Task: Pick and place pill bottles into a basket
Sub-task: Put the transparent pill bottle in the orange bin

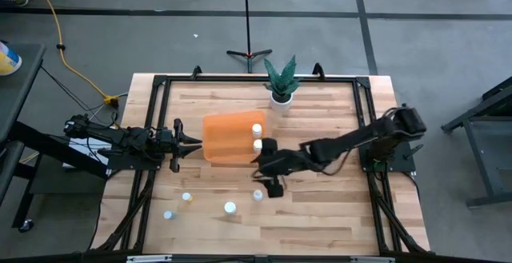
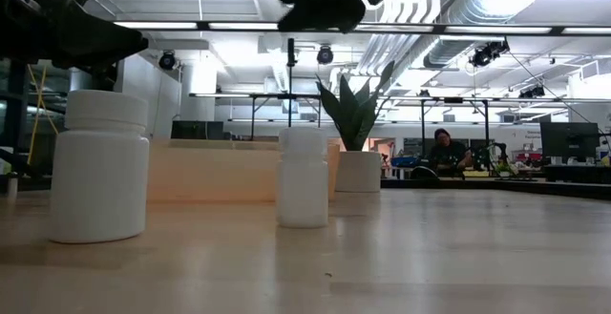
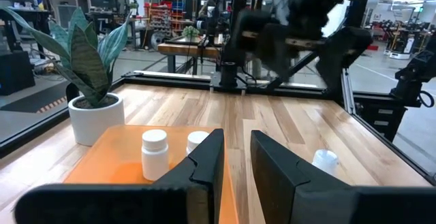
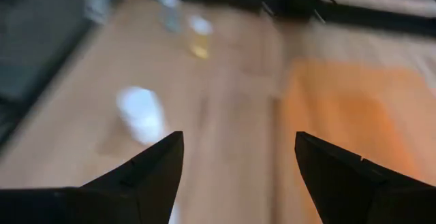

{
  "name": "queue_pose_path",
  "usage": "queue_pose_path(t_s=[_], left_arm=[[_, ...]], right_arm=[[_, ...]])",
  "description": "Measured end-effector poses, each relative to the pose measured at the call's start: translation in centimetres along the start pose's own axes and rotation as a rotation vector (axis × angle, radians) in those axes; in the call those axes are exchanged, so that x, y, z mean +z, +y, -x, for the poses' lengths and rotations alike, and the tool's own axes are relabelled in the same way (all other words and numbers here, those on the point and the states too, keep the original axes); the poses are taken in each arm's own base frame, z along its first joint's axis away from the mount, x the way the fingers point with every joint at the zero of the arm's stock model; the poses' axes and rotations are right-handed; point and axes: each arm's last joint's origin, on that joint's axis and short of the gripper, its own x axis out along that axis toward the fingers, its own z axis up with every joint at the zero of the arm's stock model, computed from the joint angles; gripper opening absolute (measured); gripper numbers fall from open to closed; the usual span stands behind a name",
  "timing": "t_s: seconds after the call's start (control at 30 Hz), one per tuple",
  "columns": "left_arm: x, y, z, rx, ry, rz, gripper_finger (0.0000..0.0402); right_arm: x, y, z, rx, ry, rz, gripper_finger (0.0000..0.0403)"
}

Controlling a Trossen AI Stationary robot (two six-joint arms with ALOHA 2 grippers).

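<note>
table (image 1: 336, 207): four bottles loose at 6-7 o'clock
basket (image 1: 228, 137): centre, two bottles (image 1: 257, 129) at its 3 o'clock edge
right gripper (image 1: 268, 185): fingers spread, empty, near bottle (image 1: 258, 195); risk: toppling it
left gripper (image 1: 192, 141): fingers slightly apart, hovering just short of basket's 9 o'clock wall

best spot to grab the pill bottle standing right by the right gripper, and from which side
Grip the pill bottle around its round body just below the white cap, coming straight down from above. It stands upright on the table, apart from the other bottles, so open fingers can straddle it. The right gripper is open and already close; the basket sits just beyond.
</note>
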Motion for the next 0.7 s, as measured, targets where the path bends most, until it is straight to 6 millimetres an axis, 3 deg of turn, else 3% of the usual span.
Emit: queue_pose_path(t_s=[0.13,0.3,0.7], left_arm=[[0.0,0.0,0.0,0.000,0.000,0.000,0.0108],[0.0,0.0,0.0,0.000,0.000,0.000,0.0108],[0.0,0.0,0.0,0.000,0.000,0.000,0.0108]], right_arm=[[-2.4,0.9,-0.1,0.135,-0.063,-0.020,0.0271],[-4.2,1.2,-1.1,0.138,-0.003,-0.020,0.0271],[-6.3,1.6,-3.9,0.217,0.072,0.018,0.0271]])
